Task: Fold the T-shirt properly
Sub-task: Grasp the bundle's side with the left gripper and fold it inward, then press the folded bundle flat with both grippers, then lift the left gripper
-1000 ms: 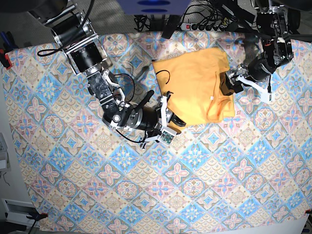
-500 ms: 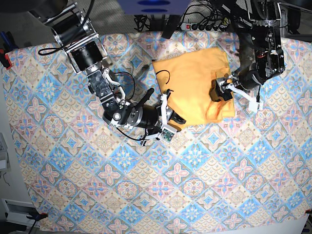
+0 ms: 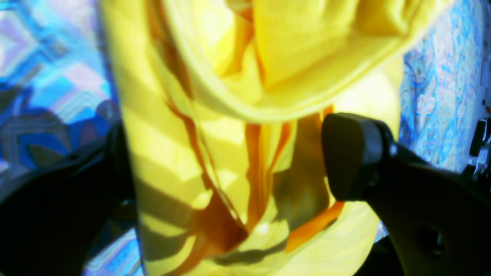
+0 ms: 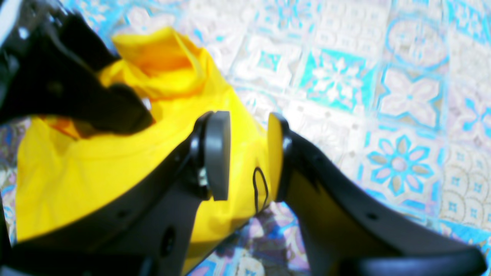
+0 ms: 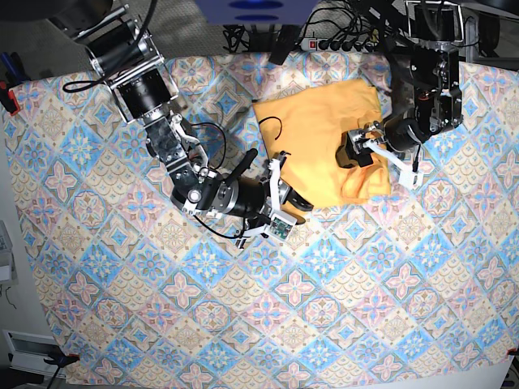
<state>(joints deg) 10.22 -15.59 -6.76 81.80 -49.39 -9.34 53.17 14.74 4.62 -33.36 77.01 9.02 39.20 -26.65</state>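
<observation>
— Item one, nearest us in the base view: tablecloth [image 5: 324, 308], blue-and-pink tile pattern, covering the whole work surface. Do we log anything on its front half?

— Cloth only. Next back, we have the right gripper [image 5: 280, 203] raised above the cloth at the near left edge of the T-shirt [image 5: 320, 138]. From the right wrist view we record its fingers [image 4: 216, 153] a narrow gap apart, with the shirt's yellow edge [image 4: 115, 153] running into that gap. We cannot tell whether the pads are pressing the fabric. A thin black loop of thread or cable [image 4: 261, 188] shows against the yellow just there.

— And the shirt itself?

— Yellow-orange, lying partly folded in the far middle of the tablecloth, bunched along its right-hand side. A thin dark cable [image 5: 272, 123] crosses its left corner.

— Left gripper?

— We place it [image 5: 361, 150] at the shirt's right side, over the bunched part. In the left wrist view a gathered hanging fold of yellow fabric [image 3: 249, 153] fills the space between the two dark fingers [image 3: 353, 153], which stand wide; the view is blurred, and we cannot tell whether they are clamping it.

— Farthest entry?

— Power strip [image 5: 345, 42] and tangled black cables beyond the table's back edge.
</observation>
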